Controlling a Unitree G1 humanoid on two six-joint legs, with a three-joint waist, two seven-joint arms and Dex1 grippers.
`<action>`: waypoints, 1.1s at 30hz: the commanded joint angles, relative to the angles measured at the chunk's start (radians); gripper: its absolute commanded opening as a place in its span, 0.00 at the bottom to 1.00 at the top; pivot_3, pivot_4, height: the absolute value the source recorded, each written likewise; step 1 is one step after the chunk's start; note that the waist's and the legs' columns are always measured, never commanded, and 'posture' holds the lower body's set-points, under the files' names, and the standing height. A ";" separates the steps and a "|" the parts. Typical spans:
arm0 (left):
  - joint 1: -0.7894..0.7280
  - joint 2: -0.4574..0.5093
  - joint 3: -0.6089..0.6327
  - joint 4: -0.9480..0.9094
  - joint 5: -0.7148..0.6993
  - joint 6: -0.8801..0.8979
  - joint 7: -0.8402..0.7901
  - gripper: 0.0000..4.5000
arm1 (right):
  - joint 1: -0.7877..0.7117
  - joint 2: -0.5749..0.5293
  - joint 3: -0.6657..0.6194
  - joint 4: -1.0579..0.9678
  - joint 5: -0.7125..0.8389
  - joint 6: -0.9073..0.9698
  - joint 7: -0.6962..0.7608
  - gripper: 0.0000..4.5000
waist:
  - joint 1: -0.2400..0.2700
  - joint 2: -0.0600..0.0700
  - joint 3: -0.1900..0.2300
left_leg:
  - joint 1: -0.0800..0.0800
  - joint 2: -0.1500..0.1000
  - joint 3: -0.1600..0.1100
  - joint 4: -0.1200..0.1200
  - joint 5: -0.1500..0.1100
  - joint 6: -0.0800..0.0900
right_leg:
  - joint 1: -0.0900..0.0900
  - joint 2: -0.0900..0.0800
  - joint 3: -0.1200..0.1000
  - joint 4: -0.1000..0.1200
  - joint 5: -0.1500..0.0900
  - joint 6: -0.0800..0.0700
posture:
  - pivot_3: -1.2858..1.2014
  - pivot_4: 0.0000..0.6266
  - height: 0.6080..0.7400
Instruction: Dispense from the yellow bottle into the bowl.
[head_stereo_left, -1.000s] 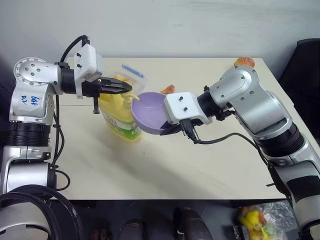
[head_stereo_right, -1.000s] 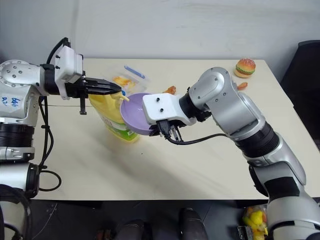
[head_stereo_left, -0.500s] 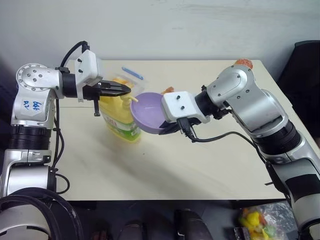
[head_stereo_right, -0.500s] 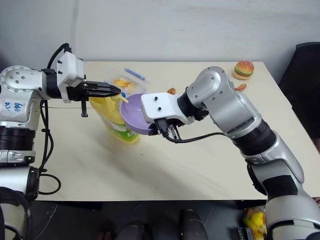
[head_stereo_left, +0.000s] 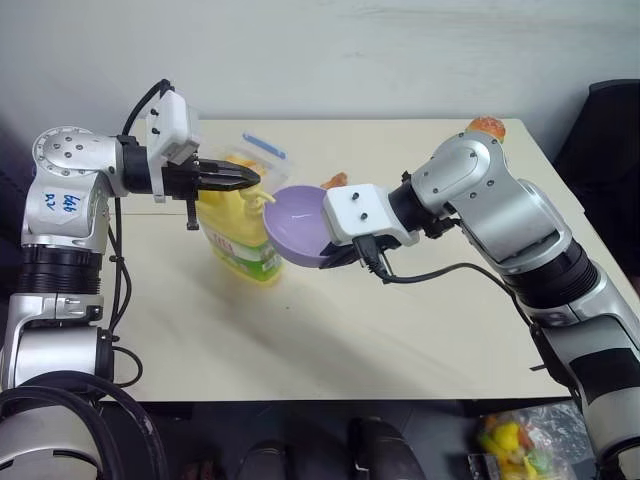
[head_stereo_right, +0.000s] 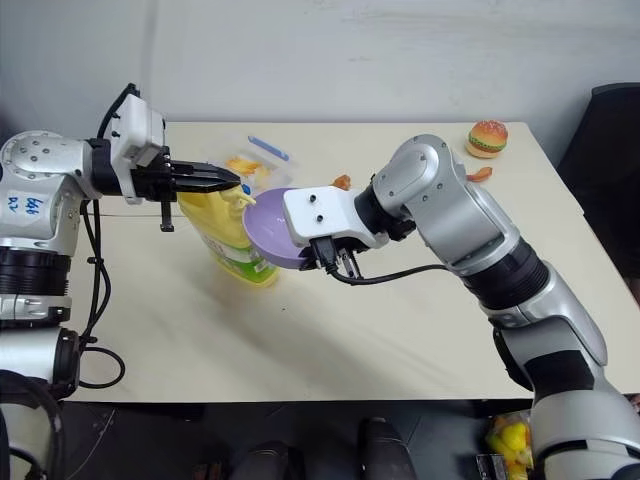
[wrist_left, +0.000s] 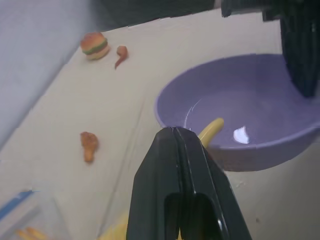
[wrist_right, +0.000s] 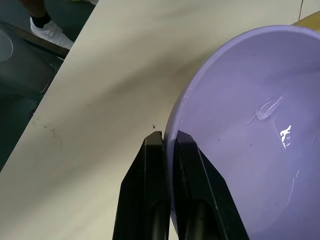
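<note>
The yellow bottle stands upright on the table, left of centre, showing its green-and-white label. My left gripper is shut with nothing between its fingers and lies level over the pump head. The pump's yellow nozzle pokes out past the fingertips, over the rim of the bowl. That lavender bowl is lifted off the table and tilted toward the bottle. My right gripper is shut on its rim, one finger inside and one outside. A small clear blob of liquid lies inside the bowl.
A clear container with blue trim sits just behind the bottle. A toy burger and small orange toy food pieces lie toward the far right of the table. A dark chair stands off the right edge.
My left gripper has tipped and rolled slightly over the pump head without shifting its place. The right gripper and the bowl have stayed put.
</note>
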 joint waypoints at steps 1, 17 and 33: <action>-0.051 0.061 0.049 -0.086 -0.128 0.225 -0.061 0.04 | 0.022 -0.027 -0.041 -0.062 0.008 -0.002 -0.015 0.00 | 0.000 -0.002 0.001 | -0.003 0.000 -0.001 0.001 0.000 0.000 | -0.002 0.000 0.000 0.000 0.000 0.000 | 0.52 0.24 1.00; 0.236 0.419 0.296 -0.536 -0.430 0.571 -0.140 1.00 | 0.501 -0.158 -0.092 -0.102 -0.134 -0.175 -0.289 0.00 | 0.000 -0.008 0.007 | -0.020 0.000 -0.001 0.004 0.000 0.000 | -0.019 0.000 0.000 -0.001 0.001 0.001 | 0.52 0.24 1.00; 0.438 0.456 0.387 -0.610 -0.444 0.445 -0.080 1.00 | 0.600 -0.059 -0.071 0.113 -0.235 -0.324 -0.396 0.16 | 0.000 -0.009 0.008 | -0.017 0.000 0.000 0.003 0.000 0.000 | -0.017 0.001 0.001 -0.001 0.000 0.001 | 0.52 0.24 1.00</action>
